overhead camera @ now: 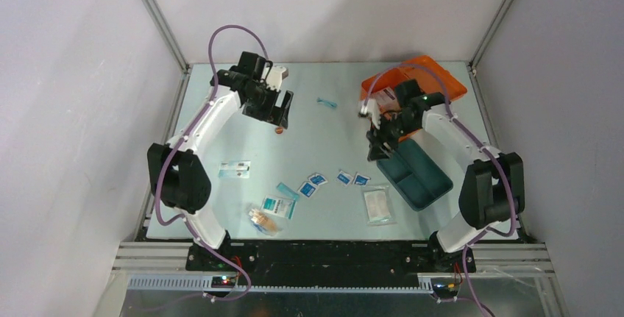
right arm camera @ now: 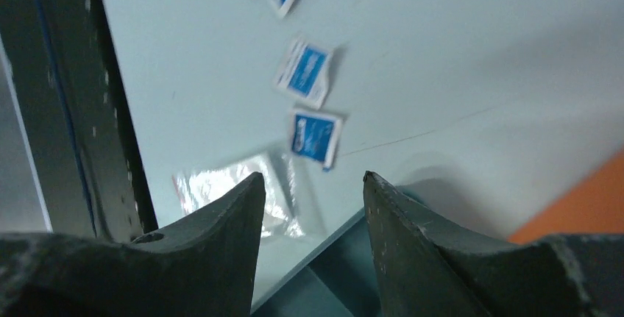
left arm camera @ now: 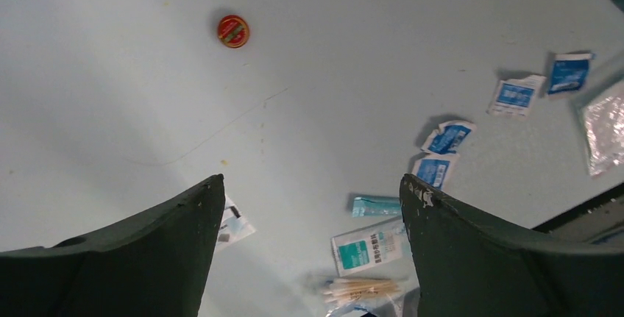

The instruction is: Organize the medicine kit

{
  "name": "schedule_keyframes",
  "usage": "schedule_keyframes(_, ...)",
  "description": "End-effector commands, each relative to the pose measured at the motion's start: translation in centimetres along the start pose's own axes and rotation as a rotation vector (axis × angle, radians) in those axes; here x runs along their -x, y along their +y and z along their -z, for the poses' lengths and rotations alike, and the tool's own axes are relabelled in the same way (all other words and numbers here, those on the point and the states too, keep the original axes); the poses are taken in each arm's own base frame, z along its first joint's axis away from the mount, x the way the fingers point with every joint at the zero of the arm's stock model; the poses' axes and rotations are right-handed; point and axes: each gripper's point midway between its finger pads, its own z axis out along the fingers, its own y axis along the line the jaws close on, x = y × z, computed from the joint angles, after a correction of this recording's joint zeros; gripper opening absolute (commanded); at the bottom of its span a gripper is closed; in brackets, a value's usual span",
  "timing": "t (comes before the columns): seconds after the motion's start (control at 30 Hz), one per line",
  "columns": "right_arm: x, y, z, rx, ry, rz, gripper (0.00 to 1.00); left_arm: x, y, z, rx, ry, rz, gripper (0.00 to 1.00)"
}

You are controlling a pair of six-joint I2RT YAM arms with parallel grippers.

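Note:
The medicine kit's orange case (overhead camera: 441,82) stands open at the back right, partly hidden by my right arm. Its dark teal divided tray (overhead camera: 419,177) lies out on the table in front of the case. My right gripper (overhead camera: 377,149) hovers over the tray's back-left end, open and empty. In the right wrist view the gripper (right arm camera: 313,177) has the tray (right arm camera: 346,273) just below its jaws and an orange edge (right arm camera: 589,210) at the right. My left gripper (overhead camera: 282,120) is open and empty at the back left, above a small red round tin (overhead camera: 279,130). In the left wrist view the gripper (left arm camera: 313,184) is well above the table.
Blue-white sachets (overhead camera: 318,179) (left arm camera: 447,138) (right arm camera: 316,137) lie mid-table. A clear packet (overhead camera: 378,205) (right arm camera: 228,188) lies by the tray. Cotton swabs (left arm camera: 364,287), a teal-white packet (left arm camera: 366,247), a white packet (overhead camera: 235,169) and a small blue item (overhead camera: 327,101) lie about. The red tin (left arm camera: 233,31) shows.

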Motion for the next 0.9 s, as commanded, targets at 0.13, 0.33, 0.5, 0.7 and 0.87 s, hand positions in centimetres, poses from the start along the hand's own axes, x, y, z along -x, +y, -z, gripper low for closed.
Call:
schedule_keyframes(0.13, -8.8, 3.7, -2.2, 0.269, 0.286, 0.303, 0.53, 0.3, -1.1, 1.2, -0.062, -0.038, -0.038, 0.92)
schedule_keyframes(0.33, -10.9, 3.8, -3.4, 0.344, 0.369, 0.361, 0.55, -1.2, -0.5, 1.6, -0.022, -0.023, -0.045, 0.91)
schedule_keyframes(0.5, -12.7, 4.2, -3.9, 0.406, 0.439, 0.364, 0.57, -1.4, -0.2, 1.9, 0.001, -0.023, -0.050, 0.91)
schedule_keyframes(0.7, -14.4, 4.9, -4.3, 0.464, 0.523, 0.340, 0.54, -1.8, 0.3, 1.9, 0.030, -0.014, -0.054, 0.91)
schedule_keyframes(0.87, -15.1, 4.3, -5.4, 0.410, 0.550, 0.344, 0.49, -2.0, 0.8, 2.2, 0.057, -0.016, -0.064, 0.91)
